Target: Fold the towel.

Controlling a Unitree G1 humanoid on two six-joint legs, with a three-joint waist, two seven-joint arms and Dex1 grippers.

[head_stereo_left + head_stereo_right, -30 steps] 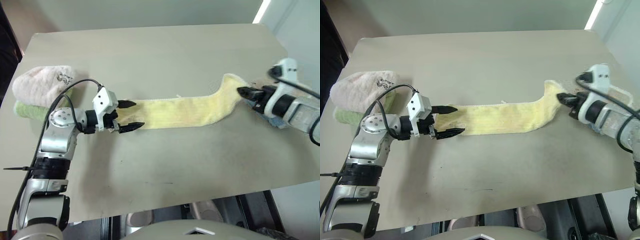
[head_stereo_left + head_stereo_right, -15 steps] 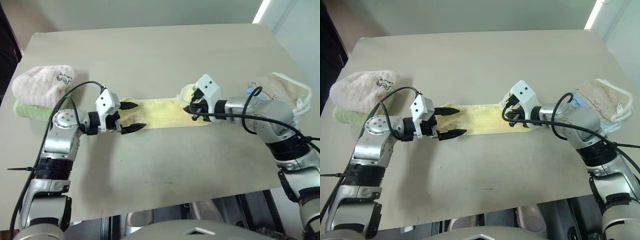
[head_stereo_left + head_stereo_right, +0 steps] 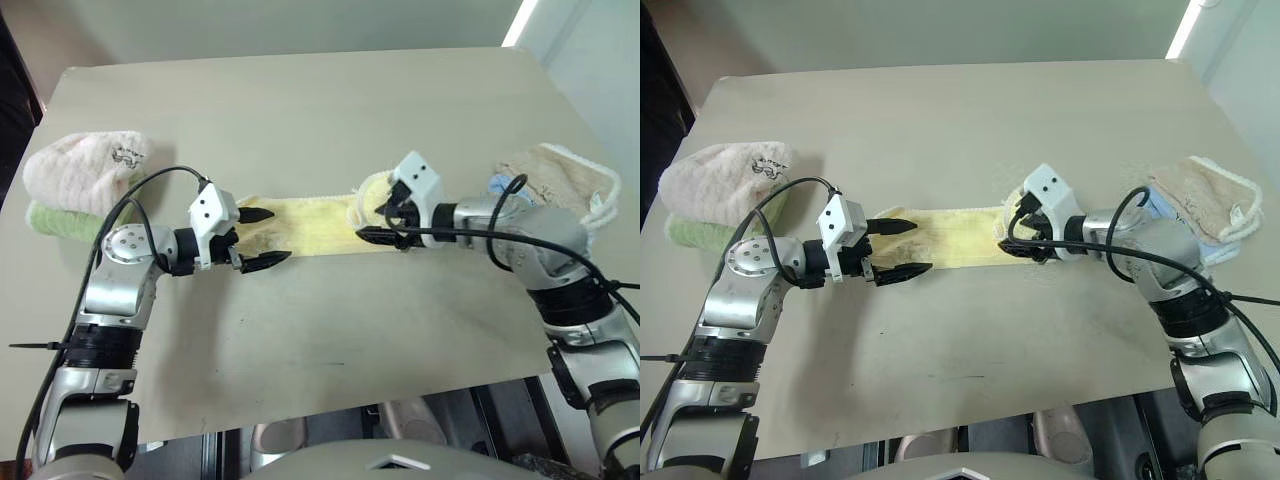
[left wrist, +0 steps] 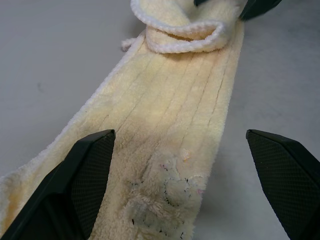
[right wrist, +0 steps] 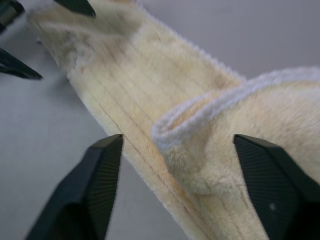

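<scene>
The right gripper (image 3: 372,222), clamped on the far end a second ago, now stands wide open, having dropped it mid-way along the pale yellow towel (image 3: 305,222) on the table (image 3: 300,100); the first fold looks laid, loosely. The left gripper (image 3: 265,237) hovers wide open over the near end

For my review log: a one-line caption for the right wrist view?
Open right gripper over the towel's folded-over end on the table.
</scene>
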